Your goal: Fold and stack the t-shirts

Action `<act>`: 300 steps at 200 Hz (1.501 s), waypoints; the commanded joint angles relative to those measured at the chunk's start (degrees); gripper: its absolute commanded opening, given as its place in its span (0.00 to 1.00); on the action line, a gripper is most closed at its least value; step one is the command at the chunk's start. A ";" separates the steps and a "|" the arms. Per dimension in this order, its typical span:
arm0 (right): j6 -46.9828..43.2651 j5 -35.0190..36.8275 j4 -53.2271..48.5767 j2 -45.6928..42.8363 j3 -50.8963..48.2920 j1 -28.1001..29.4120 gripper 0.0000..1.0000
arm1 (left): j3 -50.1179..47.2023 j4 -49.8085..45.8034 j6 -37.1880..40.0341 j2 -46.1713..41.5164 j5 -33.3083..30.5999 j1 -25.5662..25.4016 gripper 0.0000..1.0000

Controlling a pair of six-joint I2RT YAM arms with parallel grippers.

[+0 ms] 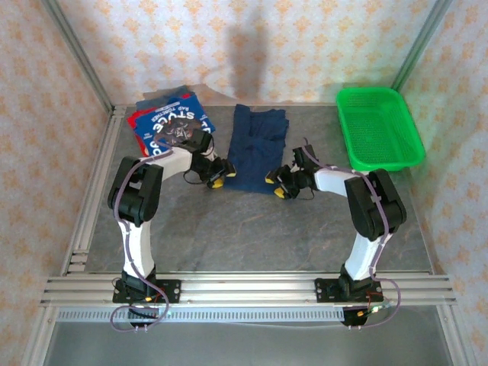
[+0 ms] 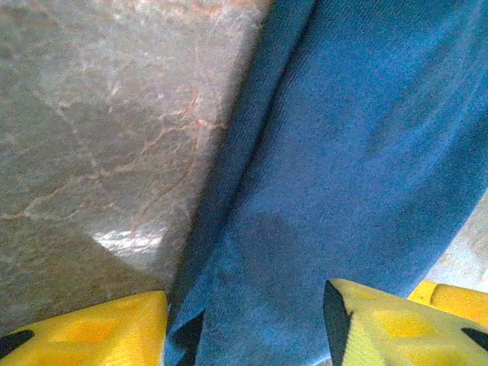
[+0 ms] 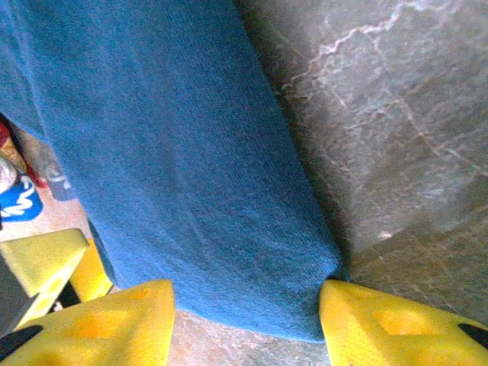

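Note:
A dark navy t-shirt (image 1: 255, 149) lies folded into a long strip at the middle of the table. My left gripper (image 1: 217, 181) is down at its near left corner and my right gripper (image 1: 276, 185) at its near right corner. In the left wrist view the yellow fingers (image 2: 84, 332) stand apart with navy cloth (image 2: 335, 152) filling the gap of the open gripper (image 2: 244, 324). The right gripper (image 3: 244, 316) is open too, its fingers (image 3: 381, 324) straddling the shirt's near hem (image 3: 191, 191). A stack of folded blue and red t-shirts (image 1: 169, 122) with white lettering sits at the back left.
A green mesh basket (image 1: 379, 128) stands at the back right. The grey marbled table (image 1: 252, 229) is bare between the shirt and the arm bases. Patterned walls and metal rails close in the back and sides.

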 commanded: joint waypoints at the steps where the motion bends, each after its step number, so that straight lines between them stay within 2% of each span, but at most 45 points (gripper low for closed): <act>1: 0.52 1.79 -1.90 1.99 1.29 0.59 0.53 | 1.08 0.83 0.02 2.47 0.43 -0.93 0.55; 22: -0.77 2.49 -5.38 3.31 2.96 0.65 0.47 | 1.57 1.19 -0.32 3.20 0.62 -1.21 0.46; 39: -0.56 2.66 -5.68 4.06 3.47 0.85 0.37 | 2.54 1.14 -0.21 3.98 1.13 -2.05 0.35; 54: -0.38 2.97 -6.10 4.33 3.98 0.83 0.26 | 3.46 -0.24 0.62 4.36 0.86 -2.61 0.24; 66: -0.62 3.82 -7.27 4.11 4.64 0.84 0.09 | 3.44 -0.84 0.78 4.23 0.82 -2.62 0.16; 76: -0.66 4.67 -8.01 3.49 4.95 0.84 0.00 | 3.45 -1.99 1.42 3.72 0.33 -2.53 0.10; 106: -1.24 6.60 -11.70 -0.38 5.55 1.18 0.00 | 2.97 -5.43 4.03 -0.12 -1.55 -2.60 0.00; 156: 0.19 9.90 -18.18 -12.43 1.34 3.82 0.00 | -6.82 -6.76 4.35 -13.01 -4.75 -2.79 0.00; 176: 3.40 10.90 -18.69 -17.53 -2.91 7.28 0.00 | -11.85 -7.38 3.71 -18.15 -4.95 -3.87 0.00; 211: 11.99 14.14 -19.24 -27.49 -10.24 16.50 0.00 | -23.00 -9.22 0.63 -28.93 -5.78 -6.84 0.00; 235: 16.16 16.46 -21.69 -32.89 -11.41 20.77 0.00 | -28.33 -11.96 -2.29 -37.65 -6.17 -7.95 0.00; 265: 15.39 18.71 -27.22 -35.54 -6.16 21.25 0.00 | -25.81 -17.68 -3.10 -44.67 -6.84 -7.85 0.00; 300: 11.48 19.22 -29.55 -30.99 2.41 19.90 0.00 | -17.30 -19.87 -2.49 -41.28 -4.26 -5.36 0.00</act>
